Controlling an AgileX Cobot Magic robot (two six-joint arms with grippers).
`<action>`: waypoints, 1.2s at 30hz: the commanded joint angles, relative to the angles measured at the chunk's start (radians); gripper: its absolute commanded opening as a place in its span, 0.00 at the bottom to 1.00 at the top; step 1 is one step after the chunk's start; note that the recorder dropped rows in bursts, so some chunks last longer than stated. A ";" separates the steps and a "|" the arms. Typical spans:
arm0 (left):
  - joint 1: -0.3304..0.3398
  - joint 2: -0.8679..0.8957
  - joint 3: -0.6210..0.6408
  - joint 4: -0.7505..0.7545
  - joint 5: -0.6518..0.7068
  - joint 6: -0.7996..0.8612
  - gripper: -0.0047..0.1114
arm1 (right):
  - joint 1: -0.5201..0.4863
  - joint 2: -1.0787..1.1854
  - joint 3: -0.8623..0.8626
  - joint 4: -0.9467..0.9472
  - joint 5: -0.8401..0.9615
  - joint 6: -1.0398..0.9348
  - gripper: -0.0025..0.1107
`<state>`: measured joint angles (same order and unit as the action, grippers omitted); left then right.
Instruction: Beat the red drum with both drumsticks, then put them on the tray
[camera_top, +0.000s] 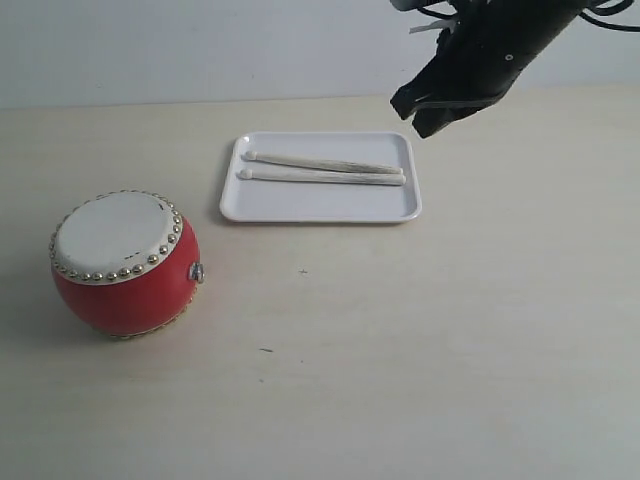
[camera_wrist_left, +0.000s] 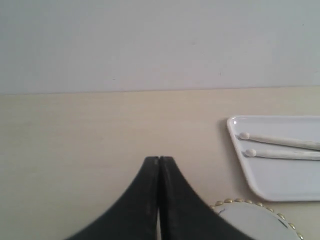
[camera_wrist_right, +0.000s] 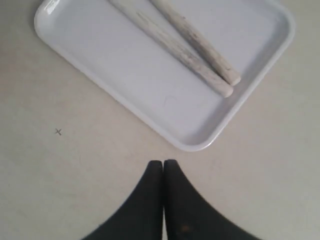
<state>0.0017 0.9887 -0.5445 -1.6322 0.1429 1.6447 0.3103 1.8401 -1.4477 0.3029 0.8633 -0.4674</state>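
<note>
We found the two thin pale wooden drumsticks (camera_top: 322, 168) lying side by side in the flat white rectangular plastic tray (camera_top: 320, 213), well apart from the small round-bellied red drum (camera_top: 125, 275) on the tabletop (camera_top: 420, 350). The left pincer (camera_wrist_left: 159, 161) and right pincer (camera_wrist_right: 163, 165) were closed tight, holding nothing. We judged the task essentially finished.

No word, brand, label or number can be read on anything here; the only sign is a tiny cross-shaped mark (camera_wrist_right: 58, 131) on the table (camera_wrist_right: 50, 195), ahead of the right claw (camera_wrist_right: 163, 161) and off to one side, outside the tray (camera_wrist_right: 192, 146).
</note>
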 joint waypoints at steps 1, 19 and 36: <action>-0.003 -0.063 0.046 -0.005 0.000 -0.004 0.04 | -0.004 -0.071 0.099 0.026 -0.191 0.026 0.02; 0.016 -0.096 0.047 -0.005 0.002 -0.004 0.04 | -0.004 -0.068 0.107 0.088 -0.208 0.104 0.02; 0.090 -0.528 0.060 0.279 0.282 -0.338 0.04 | -0.004 -0.068 0.107 0.088 -0.208 0.104 0.02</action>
<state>0.0888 0.4663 -0.4919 -1.5726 0.3159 1.4302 0.3087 1.7796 -1.3420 0.3891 0.6633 -0.3647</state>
